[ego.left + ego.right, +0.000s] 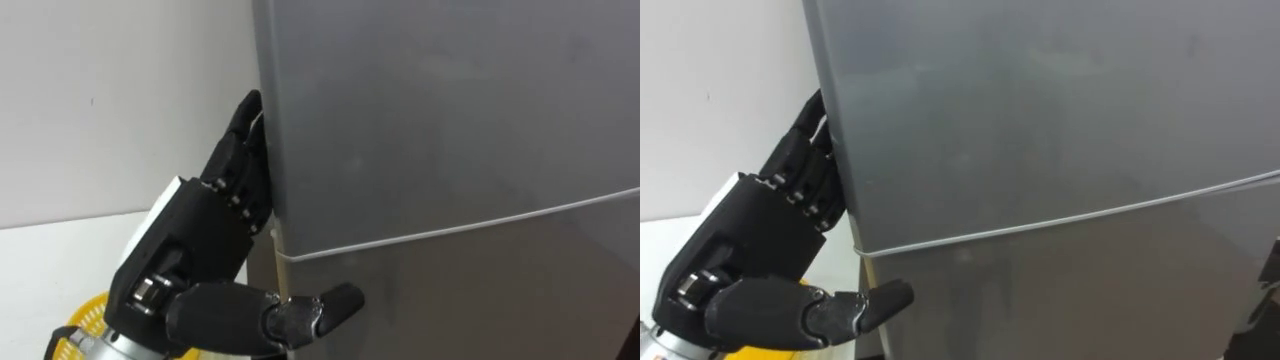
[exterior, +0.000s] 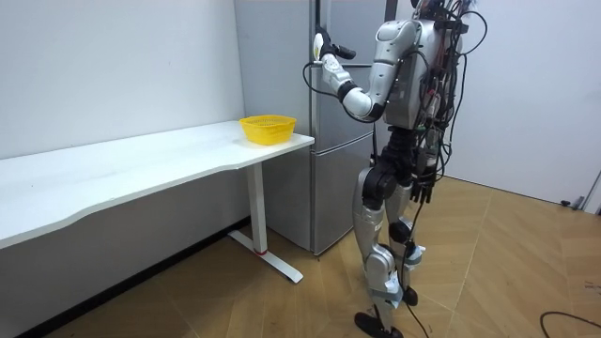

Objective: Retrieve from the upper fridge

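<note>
The fridge's upper door (image 1: 450,110) is closed, so whatever is to be fetched lies unseen behind it. The left hand (image 1: 190,250) is spread open, with its fingers (image 1: 245,150) straight against the door's left edge and its thumb out across the front near the seam (image 1: 450,228). The door looks rigid, smooth and slippery, probably held by a seal. That left edge seems the best place to grip. The right hand (image 2: 423,192) hangs low, fully open.
</note>
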{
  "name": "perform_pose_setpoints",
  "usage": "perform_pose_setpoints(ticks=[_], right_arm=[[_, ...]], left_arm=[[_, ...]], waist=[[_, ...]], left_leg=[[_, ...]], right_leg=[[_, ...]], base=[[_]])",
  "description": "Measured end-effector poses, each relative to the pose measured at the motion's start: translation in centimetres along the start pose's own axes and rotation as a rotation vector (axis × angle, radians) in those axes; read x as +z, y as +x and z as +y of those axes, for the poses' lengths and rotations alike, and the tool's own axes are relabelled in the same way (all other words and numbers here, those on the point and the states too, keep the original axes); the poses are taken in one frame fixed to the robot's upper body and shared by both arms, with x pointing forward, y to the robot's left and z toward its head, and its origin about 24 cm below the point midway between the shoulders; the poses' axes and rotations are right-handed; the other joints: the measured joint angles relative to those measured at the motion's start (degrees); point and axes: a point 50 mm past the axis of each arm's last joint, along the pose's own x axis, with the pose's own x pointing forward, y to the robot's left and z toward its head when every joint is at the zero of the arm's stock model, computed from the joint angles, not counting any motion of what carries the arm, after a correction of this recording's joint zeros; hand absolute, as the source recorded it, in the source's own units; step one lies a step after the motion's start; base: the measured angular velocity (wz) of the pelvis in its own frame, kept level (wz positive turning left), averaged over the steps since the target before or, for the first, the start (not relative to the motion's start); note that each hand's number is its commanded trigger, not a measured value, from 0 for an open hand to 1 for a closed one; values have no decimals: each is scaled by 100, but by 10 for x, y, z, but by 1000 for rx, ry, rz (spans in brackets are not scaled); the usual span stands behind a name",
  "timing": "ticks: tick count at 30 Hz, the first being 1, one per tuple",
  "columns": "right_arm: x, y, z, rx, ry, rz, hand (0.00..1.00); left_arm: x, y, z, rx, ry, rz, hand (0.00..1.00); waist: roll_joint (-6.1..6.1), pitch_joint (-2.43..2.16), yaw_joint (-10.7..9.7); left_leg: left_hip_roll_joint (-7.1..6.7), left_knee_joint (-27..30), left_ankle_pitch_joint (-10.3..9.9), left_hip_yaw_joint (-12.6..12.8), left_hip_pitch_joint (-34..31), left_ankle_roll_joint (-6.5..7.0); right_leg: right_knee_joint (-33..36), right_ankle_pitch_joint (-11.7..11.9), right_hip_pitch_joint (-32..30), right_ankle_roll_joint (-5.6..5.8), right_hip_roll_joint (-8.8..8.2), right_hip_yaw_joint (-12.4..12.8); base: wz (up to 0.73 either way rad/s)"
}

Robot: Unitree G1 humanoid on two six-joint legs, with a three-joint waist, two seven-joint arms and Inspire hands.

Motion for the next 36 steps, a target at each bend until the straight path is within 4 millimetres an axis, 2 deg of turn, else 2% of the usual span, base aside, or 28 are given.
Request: perform_pose_setpoints(ticks=[10, 15, 23, 26, 36], right_arm=[[5, 0, 0, 14, -20, -6, 0], [5, 0, 0, 21, -15, -6, 0], [3, 0, 1, 33, -18, 1, 0], [1, 0, 2, 41, -19, 3, 0], [1, 0, 1, 53, -95, 14, 0]], left_arm=[[-1, 0, -1, -5, -4, 6, 0], [-1, 0, -1, -12, -8, 10, 0], [1, 0, -2, -36, -54, -8, 0], [1, 0, -2, -43, -57, -10, 0], [3, -1, 0, -70, -45, -12, 0]], waist=[[-31, 19, -10], [-5, -4, -20], [-3, -7, -23], [-4, -24, -21], [-26, -43, -19]], left_leg=[[0, -5, 0, 17, -10, 0], [1, -4, 0, 35, 5, 0], [1, -3, 0, 37, -33, 0], [1, -3, 0, 38, -43, 0], [2, -2, 0, 41, -38, 0]], right_leg=[[6, 0, 12, 0, 0, 2], [-17, 0, 7, 0, -1, 2], [-16, 0, -9, 1, -6, -3], [-15, 0, -9, 1, -6, -3], [-5, 0, -6, 1, -6, -2]], base=[[0], [0], [0], [0], [0]])
